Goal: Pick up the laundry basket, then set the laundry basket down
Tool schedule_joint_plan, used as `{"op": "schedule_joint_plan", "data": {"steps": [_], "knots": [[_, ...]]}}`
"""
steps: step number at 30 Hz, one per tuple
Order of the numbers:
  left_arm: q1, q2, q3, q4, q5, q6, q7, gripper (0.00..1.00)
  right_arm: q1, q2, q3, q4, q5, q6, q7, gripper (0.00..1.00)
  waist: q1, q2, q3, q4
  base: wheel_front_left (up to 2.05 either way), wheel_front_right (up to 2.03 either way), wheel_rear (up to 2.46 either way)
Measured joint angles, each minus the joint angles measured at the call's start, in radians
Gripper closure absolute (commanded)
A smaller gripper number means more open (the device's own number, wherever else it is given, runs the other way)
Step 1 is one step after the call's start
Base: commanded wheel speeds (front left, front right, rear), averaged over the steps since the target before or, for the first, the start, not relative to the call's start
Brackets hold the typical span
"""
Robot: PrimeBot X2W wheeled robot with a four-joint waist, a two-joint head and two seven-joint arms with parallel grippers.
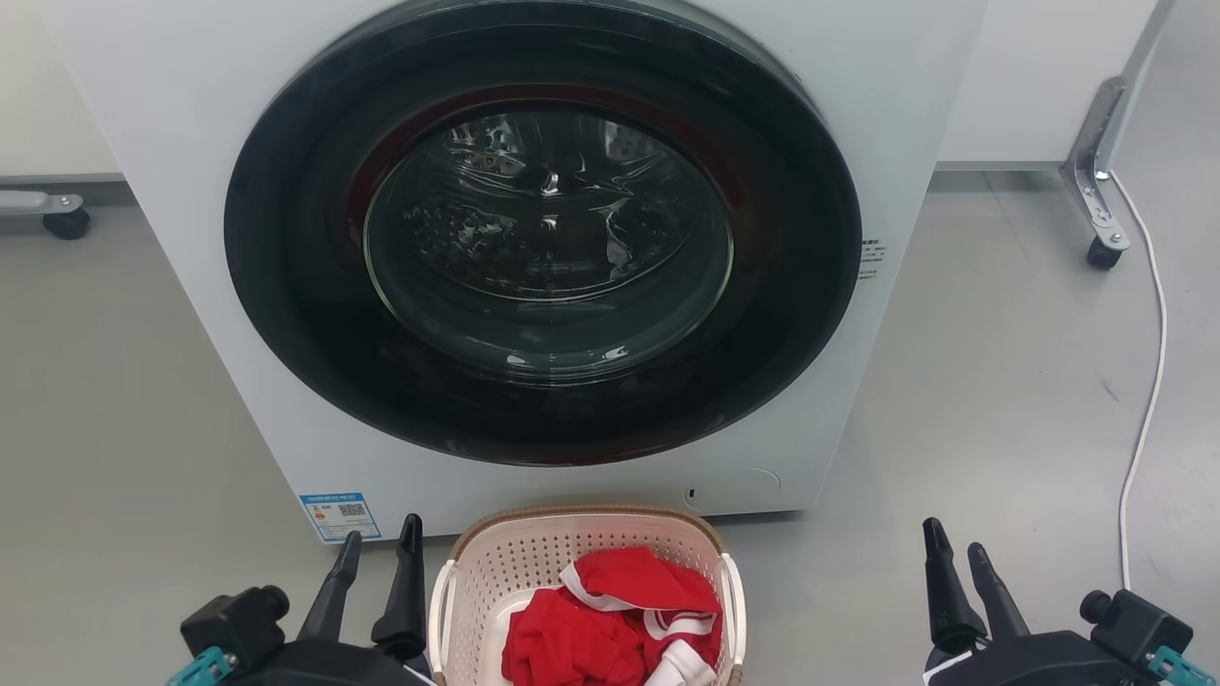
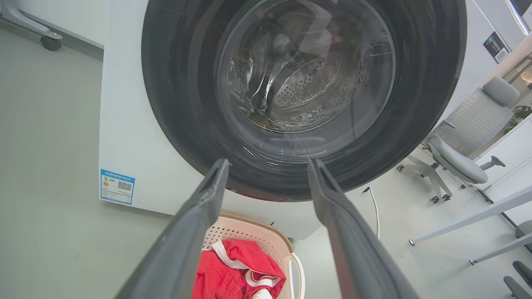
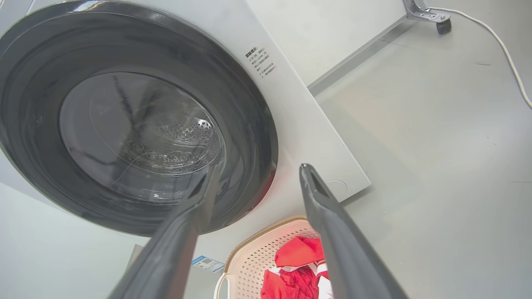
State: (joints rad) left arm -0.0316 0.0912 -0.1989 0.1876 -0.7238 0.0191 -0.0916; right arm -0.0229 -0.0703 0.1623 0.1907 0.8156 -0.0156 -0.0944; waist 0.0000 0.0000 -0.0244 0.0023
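The laundry basket (image 1: 534,562) is a small cream perforated tub with a brown woven-look rim and white side handles, standing on the floor just in front of the washing machine. Red and white clothes (image 1: 610,619) lie inside it. It also appears low in the left wrist view as the laundry basket (image 2: 249,230) and in the right wrist view as the laundry basket (image 3: 257,257). My left gripper (image 1: 379,545) is open just left of the basket's left handle, holding nothing. My right gripper (image 1: 956,546) is open well to the basket's right, with floor between them.
A white front-loading washing machine (image 1: 172,143) with a shut dark round door (image 1: 543,238) stands directly behind the basket. A white cable (image 1: 1148,381) runs along the floor at right beside a caster leg (image 1: 1096,191). A grey office chair (image 2: 461,137) stands further off.
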Motion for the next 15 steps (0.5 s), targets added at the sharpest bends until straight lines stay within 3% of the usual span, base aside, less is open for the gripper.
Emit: {"op": "schedule_joint_plan", "data": {"steps": [15], "knots": [[0.016, 0.000, -0.040, -0.046, 0.259, 0.035, -0.058, 0.00, 0.014, -0.008, 0.060, -0.038, -0.214, -0.038, -0.053, 0.00, 0.0000, 0.0000, -0.002, 0.000, 0.00, 0.00, 0.00]]}}
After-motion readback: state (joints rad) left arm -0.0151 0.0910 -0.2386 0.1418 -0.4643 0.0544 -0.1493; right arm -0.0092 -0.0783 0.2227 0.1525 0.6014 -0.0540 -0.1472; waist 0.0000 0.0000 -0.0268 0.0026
